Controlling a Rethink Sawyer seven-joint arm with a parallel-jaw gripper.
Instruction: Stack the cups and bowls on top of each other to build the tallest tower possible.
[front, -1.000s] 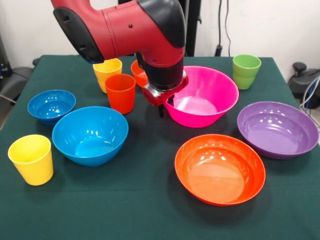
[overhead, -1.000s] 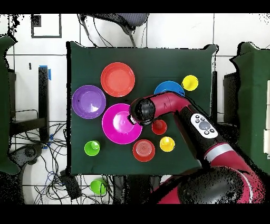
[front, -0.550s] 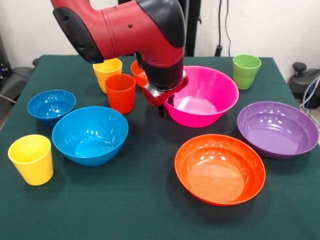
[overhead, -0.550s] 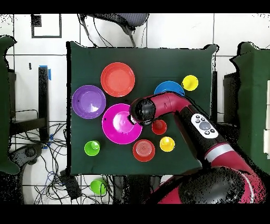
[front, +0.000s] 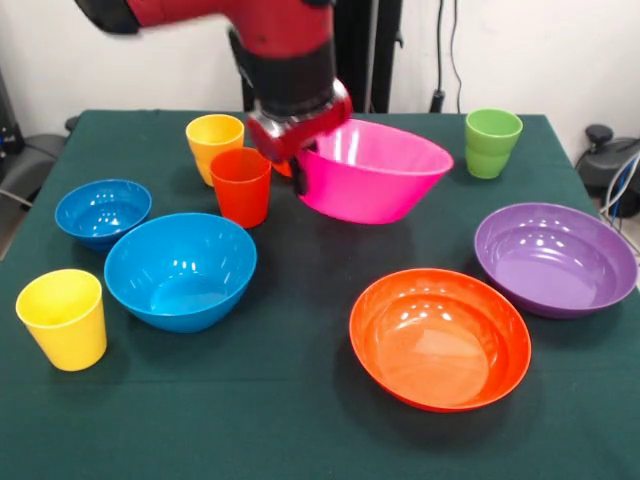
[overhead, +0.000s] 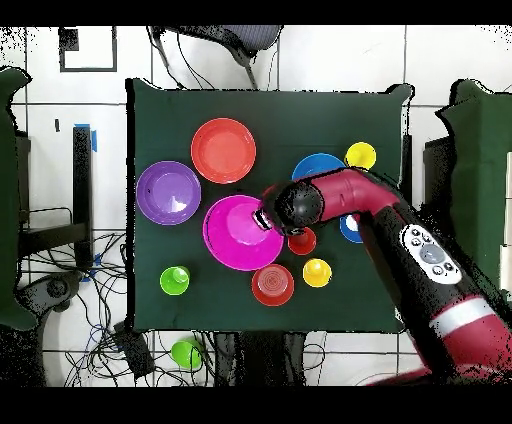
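Front view — large pink bowl (front: 375, 172): glossy round plastic, lifted clear of the green cloth (front: 290, 400), tilted | gripper (front: 299, 158): clamped on its left rim | orange-red cup (front: 240, 187), tapered — just beside, left.

Glossy plastic bowls (front: 180, 268) on matt cloth (front: 290, 420).

You see: pink bowl (front: 372, 180), glossy magenta, at the fingers of the red and black arm (front: 270, 40). Orange-red cup (front: 240, 186) and yellow cup (front: 214, 141) just beside them. Blue bowl (front: 181, 270), smaller blue bowl (front: 102, 212), second yellow cup (front: 63, 318). Orange dish (front: 440, 337), purple dish (front: 555, 258), green cup (front: 492, 142). Cloth (front: 300, 420) dark green, plain.
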